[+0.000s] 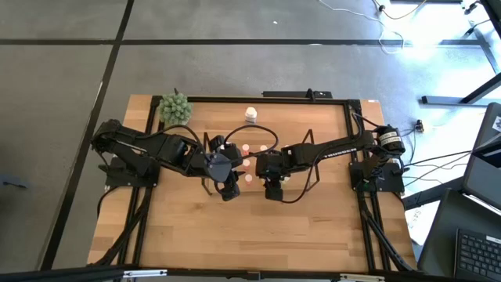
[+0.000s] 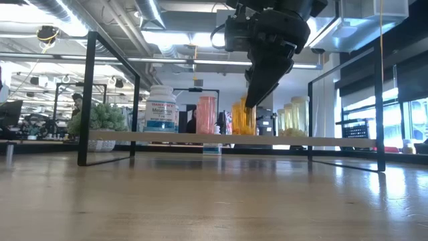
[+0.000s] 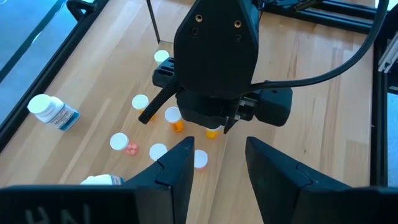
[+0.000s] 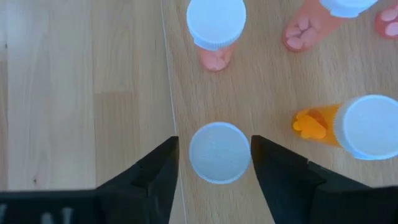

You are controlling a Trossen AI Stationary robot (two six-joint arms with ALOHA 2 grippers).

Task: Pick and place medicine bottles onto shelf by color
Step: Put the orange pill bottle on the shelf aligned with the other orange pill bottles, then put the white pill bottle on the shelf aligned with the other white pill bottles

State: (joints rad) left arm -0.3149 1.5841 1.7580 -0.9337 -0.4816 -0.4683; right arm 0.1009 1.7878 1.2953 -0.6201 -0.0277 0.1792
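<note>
The right gripper hangs over the middle of the low black-wire shelf with its light wooden base, its fingers spread and released either side of a small white-capped plastic bottle standing upright on the shelf; whether they touch it I cannot tell. This bottle looks light, rigid, smooth and easily toppled, so I would pinch it across the cap. The left gripper waits near the middle of the table, part-open and empty.

Overhead; table-level; two close wrist cameras
</note>
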